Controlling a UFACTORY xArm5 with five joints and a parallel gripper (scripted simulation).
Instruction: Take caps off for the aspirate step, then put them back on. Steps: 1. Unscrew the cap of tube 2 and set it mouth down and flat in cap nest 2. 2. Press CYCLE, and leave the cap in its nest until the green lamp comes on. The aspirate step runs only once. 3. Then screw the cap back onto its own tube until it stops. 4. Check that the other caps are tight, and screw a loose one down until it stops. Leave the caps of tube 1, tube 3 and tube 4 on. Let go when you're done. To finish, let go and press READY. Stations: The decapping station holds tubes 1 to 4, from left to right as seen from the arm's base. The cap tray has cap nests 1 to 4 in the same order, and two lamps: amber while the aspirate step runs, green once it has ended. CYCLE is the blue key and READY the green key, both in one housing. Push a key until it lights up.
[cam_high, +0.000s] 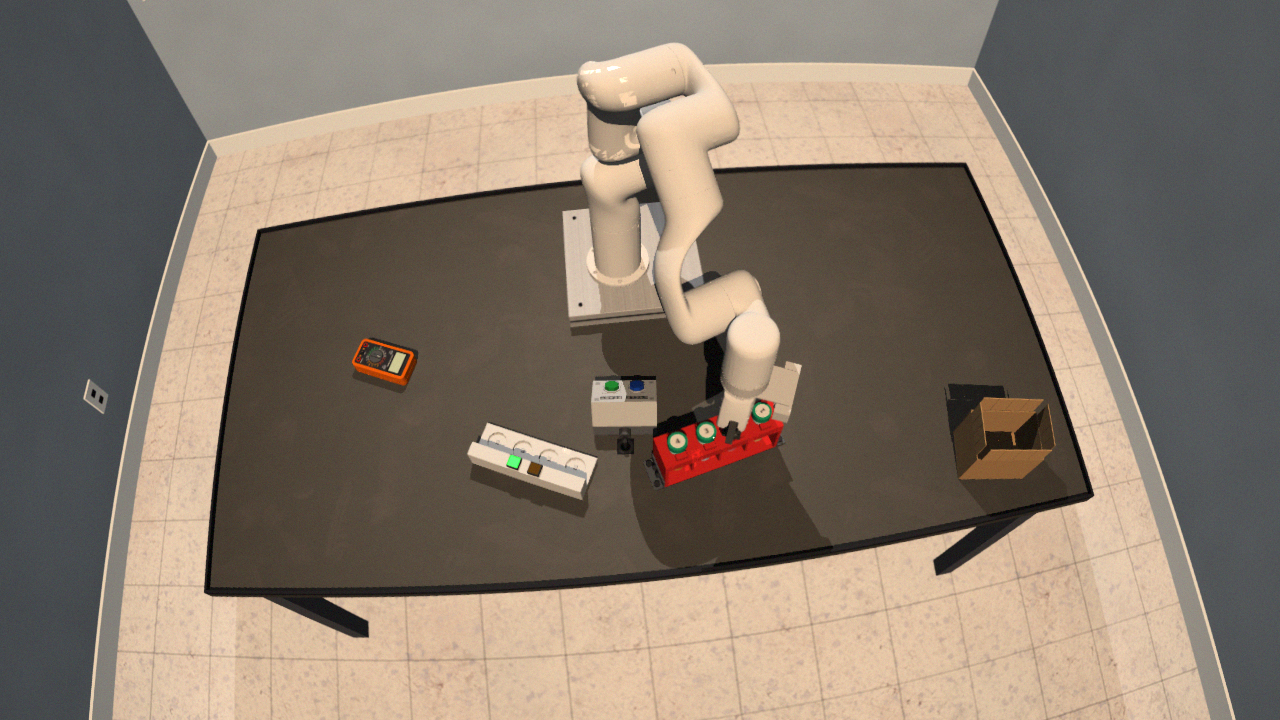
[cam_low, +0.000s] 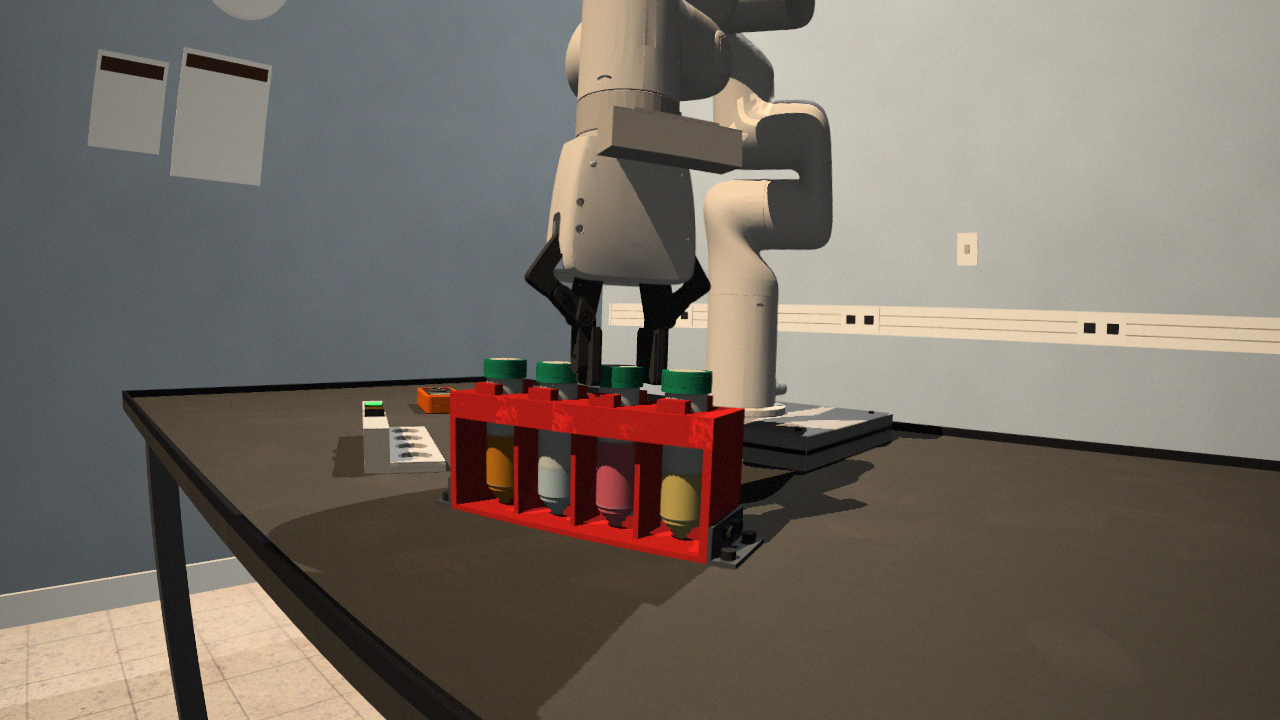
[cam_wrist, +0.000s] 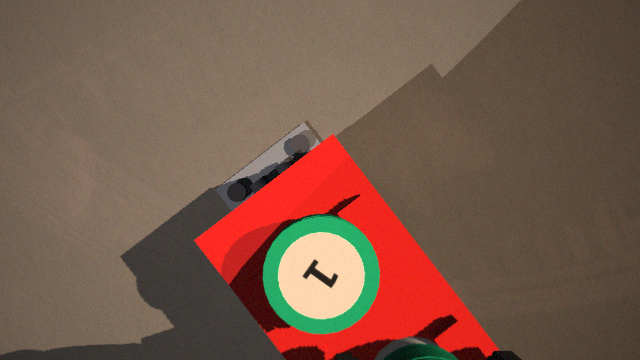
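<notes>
Toward the left edge of the surface (cam_high: 358, 528) lies an orange multimeter (cam_high: 384, 360). Further right, nearer the edge far from the arm's base, stands the white cap tray (cam_high: 572, 478), with its green lamp (cam_high: 513, 462) lit and the amber lamp (cam_high: 535, 468) dark beside it. Just right of the tray is the key housing (cam_high: 623, 410), with the green READY key (cam_high: 611, 385) and the blue CYCLE key (cam_high: 636, 385) on top.

Next comes the red decapping station (cam_low: 595, 420), about midway along that far edge. From the exterior view its four tubes all wear green caps. In that view, left to right, these are the cap of tube 4 (cam_low: 504, 367), the cap of tube 3 (cam_low: 554, 369), the cap of tube 2 (cam_low: 626, 376) and the cap of tube 1 (cam_low: 686, 380).

The pincer (cam_low: 620, 362) hangs straight down over tube 2. One black finger (cam_low: 586, 351) stands on either side of that cap, pressed against it: the pincer is closed and grips the cap. The cap of tube 2 sits on its own tube. The wrist view shows the cap marked 1 from above.

Near the right corner of the far edge stands an open cardboard box (cam_high: 971, 447).
</notes>
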